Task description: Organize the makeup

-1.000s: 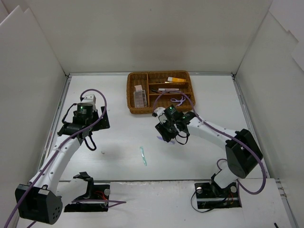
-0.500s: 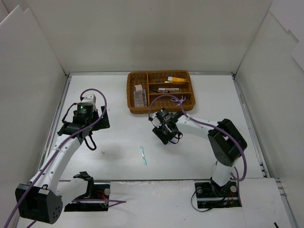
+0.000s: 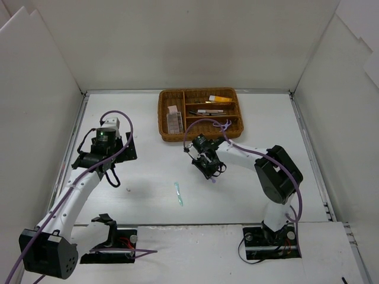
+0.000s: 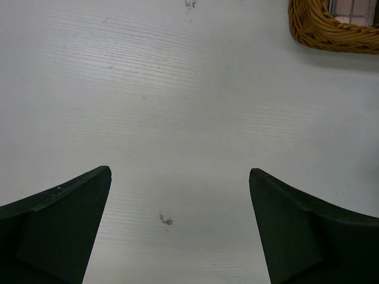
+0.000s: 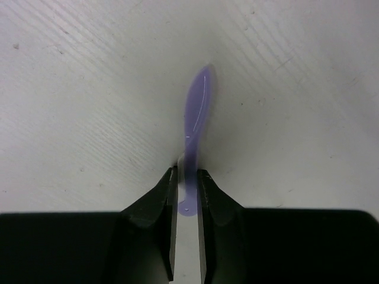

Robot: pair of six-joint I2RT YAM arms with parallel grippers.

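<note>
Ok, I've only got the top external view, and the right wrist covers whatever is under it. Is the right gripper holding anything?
Observer: Yes. The right wrist view shows the right gripper shut on a lilac tool, pinched near its narrow end.
Operator: Which way does the tool point?
Observer: Its broad end sticks out straight ahead of the gripper, over bare table.
Operator: And the left gripper, open or shut?
Observer: Open. In the left wrist view the left gripper has only bare table showing in its gap.
</note>
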